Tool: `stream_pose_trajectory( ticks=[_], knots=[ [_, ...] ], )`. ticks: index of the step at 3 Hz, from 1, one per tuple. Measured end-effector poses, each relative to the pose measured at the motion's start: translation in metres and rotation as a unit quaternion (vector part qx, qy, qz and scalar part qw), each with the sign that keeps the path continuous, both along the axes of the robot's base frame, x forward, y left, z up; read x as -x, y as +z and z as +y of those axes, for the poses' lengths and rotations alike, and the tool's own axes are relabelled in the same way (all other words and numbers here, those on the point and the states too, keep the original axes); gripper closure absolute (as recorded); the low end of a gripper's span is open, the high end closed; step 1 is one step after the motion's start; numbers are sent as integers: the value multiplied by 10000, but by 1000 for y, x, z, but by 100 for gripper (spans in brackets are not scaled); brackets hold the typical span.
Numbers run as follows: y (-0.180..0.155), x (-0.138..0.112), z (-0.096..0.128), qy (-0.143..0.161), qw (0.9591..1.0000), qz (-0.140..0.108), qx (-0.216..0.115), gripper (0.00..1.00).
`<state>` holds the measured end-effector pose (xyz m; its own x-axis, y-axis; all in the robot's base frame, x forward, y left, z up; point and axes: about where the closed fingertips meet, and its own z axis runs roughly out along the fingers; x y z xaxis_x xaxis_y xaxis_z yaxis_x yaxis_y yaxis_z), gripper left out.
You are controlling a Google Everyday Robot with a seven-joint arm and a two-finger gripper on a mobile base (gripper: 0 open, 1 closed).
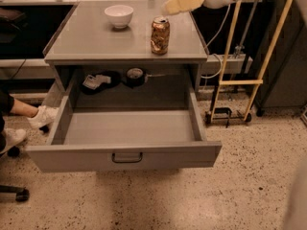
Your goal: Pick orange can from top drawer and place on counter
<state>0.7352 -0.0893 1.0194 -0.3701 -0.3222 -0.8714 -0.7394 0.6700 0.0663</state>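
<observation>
While the gripper (178, 4) hangs above the back right corner of the counter (91, 44), at the top of my camera view, I can see that it holds nothing. It shows only as one pale yellow wedge pointing down and to the left, so I cannot tell how wide it is set.

Just below the gripper's tip, and a little to its left in my view, the orange can (159, 35) stands upright on the counter. Its silver top faces up, and there is a clear gap between it and the gripper. It sits right of centre on the grey surface, nearer the front edge than the white bowl (119, 16). That bowl rests well to the left of the gripper, toward the back of the counter and apart from the can.

Far below the gripper, the top drawer (124, 157) is pulled fully out, with its small dark handle (127, 157) at the middle of the flat front. Most of the drawer floor is bare grey metal. At the back, under the counter's edge, lie some dark clutter (100, 81) and a tape roll (135, 75). To the gripper's lower right, a yellow frame (235, 80) stands on the speckled floor (192, 200). At the left edge I see a white shoe (42, 116).
</observation>
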Motion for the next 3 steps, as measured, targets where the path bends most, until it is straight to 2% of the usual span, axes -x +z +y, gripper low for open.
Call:
stream_pose_trajectory(
  ticks=[1,2,3],
  knots=[
    [49,72,-9,-192,9988,-173,-417,0],
    [17,103,-26,-301,9988,139,-356,0],
    [15,103,-27,-308,9988,150,-352,0]
  ],
)
